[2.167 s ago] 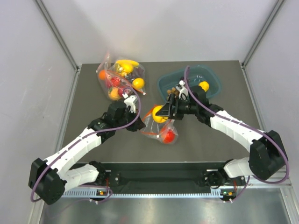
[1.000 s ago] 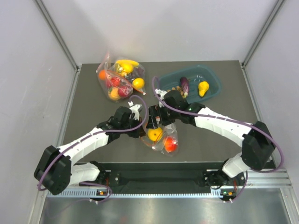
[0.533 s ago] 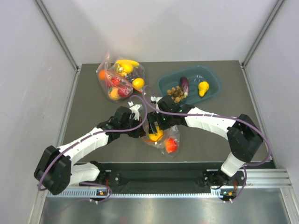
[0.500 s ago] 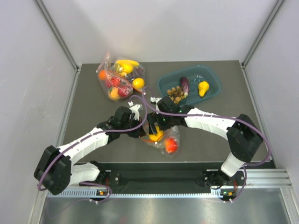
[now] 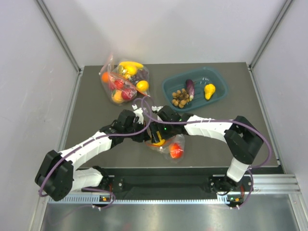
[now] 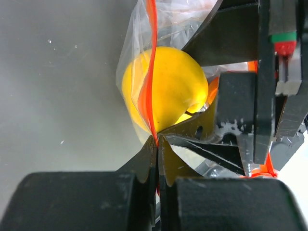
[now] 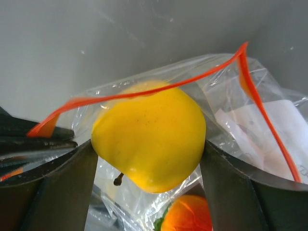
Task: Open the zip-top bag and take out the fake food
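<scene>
The bag [image 5: 168, 147] lies on the surface [image 5: 96, 110] between the arms. Its red strip [image 6: 150, 72] is pinched by the left gripper [image 6: 157, 139]. The lemon [image 7: 149, 134], in the open mouth, is clasped on both sides by the right gripper [image 7: 148, 159].

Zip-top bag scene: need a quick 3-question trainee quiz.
1. True or false: the left gripper pinches the bag's zip strip.
2. What sits between the fingers of the right gripper? A carrot, B lemon, C corn.
3. How many items lie in the tray?
Key: 1 true; 2 B; 3 three.
</scene>
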`<state>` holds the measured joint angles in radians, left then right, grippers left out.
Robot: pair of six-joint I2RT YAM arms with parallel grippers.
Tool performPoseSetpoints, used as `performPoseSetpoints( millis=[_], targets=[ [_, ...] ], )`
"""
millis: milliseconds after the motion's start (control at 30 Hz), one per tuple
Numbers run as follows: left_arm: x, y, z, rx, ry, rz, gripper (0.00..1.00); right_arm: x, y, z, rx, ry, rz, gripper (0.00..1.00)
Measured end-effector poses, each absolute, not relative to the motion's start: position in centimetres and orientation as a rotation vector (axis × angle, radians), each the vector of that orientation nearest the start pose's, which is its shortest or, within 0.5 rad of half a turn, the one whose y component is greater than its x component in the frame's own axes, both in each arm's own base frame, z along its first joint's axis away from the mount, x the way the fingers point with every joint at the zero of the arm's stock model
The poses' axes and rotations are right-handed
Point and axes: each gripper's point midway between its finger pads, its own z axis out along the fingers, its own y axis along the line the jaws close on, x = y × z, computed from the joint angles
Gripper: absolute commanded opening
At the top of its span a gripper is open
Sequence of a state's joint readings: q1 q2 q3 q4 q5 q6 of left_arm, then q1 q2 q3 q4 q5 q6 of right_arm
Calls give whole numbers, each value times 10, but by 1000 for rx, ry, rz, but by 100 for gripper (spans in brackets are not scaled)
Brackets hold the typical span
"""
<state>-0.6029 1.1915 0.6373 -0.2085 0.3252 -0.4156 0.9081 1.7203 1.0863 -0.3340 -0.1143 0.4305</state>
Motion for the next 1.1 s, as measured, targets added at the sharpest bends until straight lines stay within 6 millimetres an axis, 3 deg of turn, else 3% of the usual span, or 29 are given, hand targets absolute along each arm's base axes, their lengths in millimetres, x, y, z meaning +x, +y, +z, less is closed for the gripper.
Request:
performPoseSetpoints(
  millis=[133, 300, 400, 600, 767, 833, 933, 1100],
  targets=[
    [211, -233, 91, 399, 2423, -861, 0, 219, 340, 54, -647, 2567, 637, 41],
    [211, -233, 92, 398, 2420, -862, 0, 215, 327, 61, -638, 2563, 606, 34],
    [211, -232, 92, 395, 2420, -860, 0, 208, 317, 87, -629, 2526, 629, 31],
    [211, -232, 92, 391, 2422, -859, 0, 201, 312, 163, -564, 2352, 773, 31],
    [212, -231, 91, 387, 2423, -852, 0, 204, 305, 185, -490, 2313, 819, 31],
    [212, -230, 92, 384, 2423, -845, 0, 218, 294, 187, -433, 2316, 809, 32],
    [212, -229, 94, 380, 2415, -840, 0, 257, 259, 191, -288, 2317, 744, 32],
    [212, -228, 99, 371, 2404, -843, 0, 330, 193, 232, -81, 2217, 615, 32]
  ],
)
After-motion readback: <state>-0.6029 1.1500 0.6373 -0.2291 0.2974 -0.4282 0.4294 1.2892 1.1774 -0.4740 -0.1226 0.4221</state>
